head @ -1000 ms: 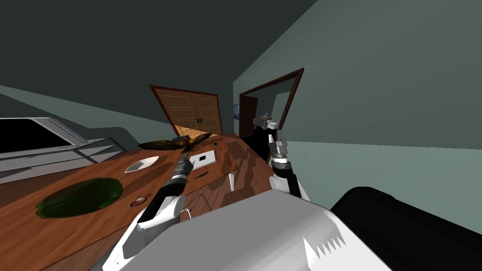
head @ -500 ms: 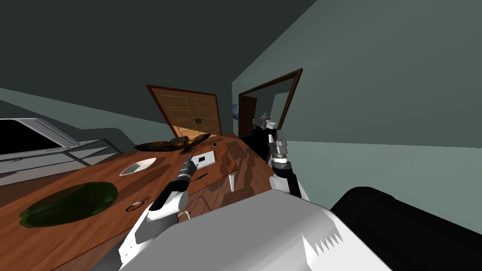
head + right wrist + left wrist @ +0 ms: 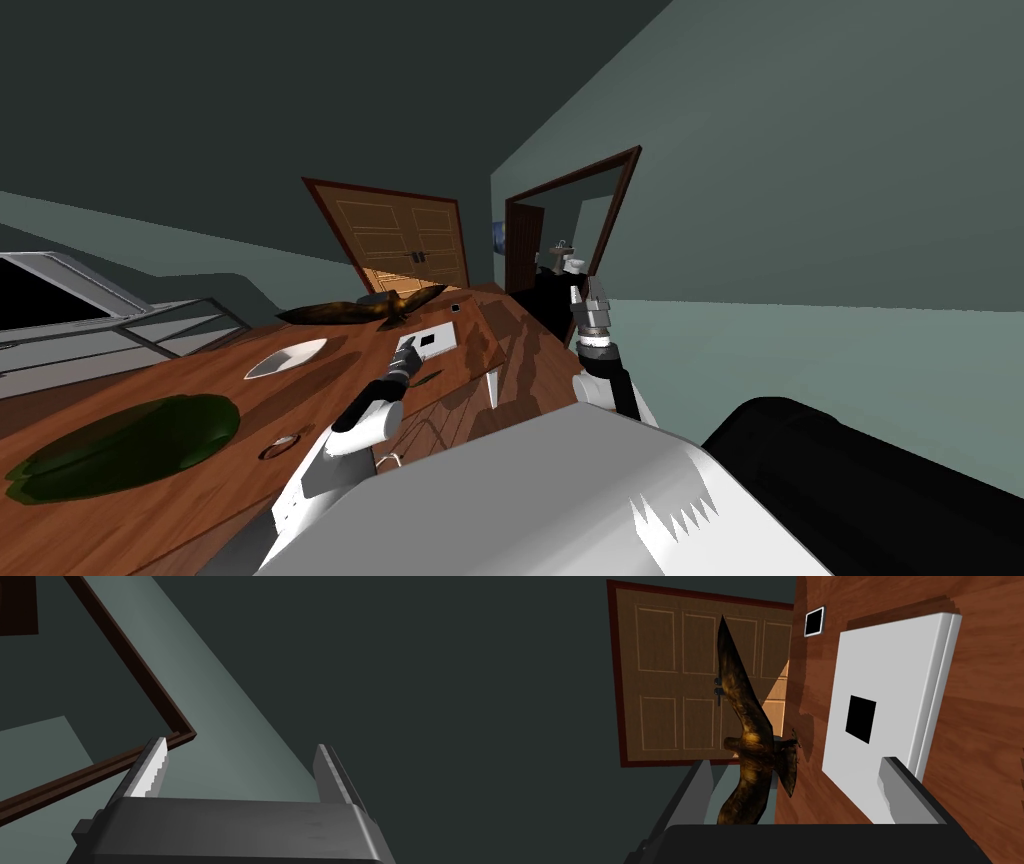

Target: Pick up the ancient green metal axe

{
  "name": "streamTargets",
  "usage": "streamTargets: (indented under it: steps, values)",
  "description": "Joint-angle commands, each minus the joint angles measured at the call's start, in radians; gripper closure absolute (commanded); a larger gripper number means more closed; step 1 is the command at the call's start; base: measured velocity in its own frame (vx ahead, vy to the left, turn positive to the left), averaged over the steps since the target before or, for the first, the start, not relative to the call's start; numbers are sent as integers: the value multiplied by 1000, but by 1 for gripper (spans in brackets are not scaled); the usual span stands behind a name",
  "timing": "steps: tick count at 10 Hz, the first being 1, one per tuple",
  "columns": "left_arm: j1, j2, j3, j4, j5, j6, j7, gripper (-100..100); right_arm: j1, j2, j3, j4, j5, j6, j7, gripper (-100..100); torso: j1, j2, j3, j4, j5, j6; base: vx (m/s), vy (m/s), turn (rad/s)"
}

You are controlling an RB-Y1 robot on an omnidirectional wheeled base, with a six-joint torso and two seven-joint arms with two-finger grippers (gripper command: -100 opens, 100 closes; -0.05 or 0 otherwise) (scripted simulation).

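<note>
A small dark green flat thing (image 3: pixel 428 377), perhaps the axe, lies on the brown wooden table (image 3: pixel 190 395) just right of my left wrist. My left gripper (image 3: pixel 405 350) hovers low over the table beside a flat white box (image 3: pixel 432 340) with a black square. In the left wrist view the left gripper (image 3: pixel 792 796) is open, one finger (image 3: pixel 897 791) over the white box (image 3: pixel 882 701), and a brown bird figure (image 3: pixel 747 741) stands ahead. My right gripper (image 3: pixel 590 295) is raised past the table's right edge, and in its wrist view the right gripper (image 3: pixel 240 773) is open and empty.
A large dark green leaf-like dish (image 3: pixel 120 450), a white bowl (image 3: pixel 285 358), a small ring (image 3: pixel 278 445) and the bird figure (image 3: pixel 360 310) share the table. A small black tile (image 3: pixel 814 622) lies near the far edge. A brown double door (image 3: pixel 400 240) stands behind.
My view has turned, so the table's things slid left. My left arm has reached forward and right, bringing its gripper up to the white box. The right arm has held still.
</note>
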Motion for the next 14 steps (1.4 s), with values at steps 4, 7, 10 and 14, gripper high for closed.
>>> streamTargets:
  steps: [4,7,10,14]
  values:
    - [-61,-5,2,89,17,133,49,-100,0,0,0,0,0,0,0,0,0,0,0,0,0,0,18,20,-30]
    - [-83,-2,2,126,26,203,68,-100,0,0,0,0,0,0,0,0,0,0,0,0,0,0,18,20,-26]
    - [-127,5,2,200,43,287,106,-100,0,0,0,0,0,0,0,0,0,0,0,0,0,0,20,16,-33]
    - [-169,16,3,272,59,384,142,-100,0,0,0,0,0,0,0,0,0,0,0,0,0,0,15,18,-27]
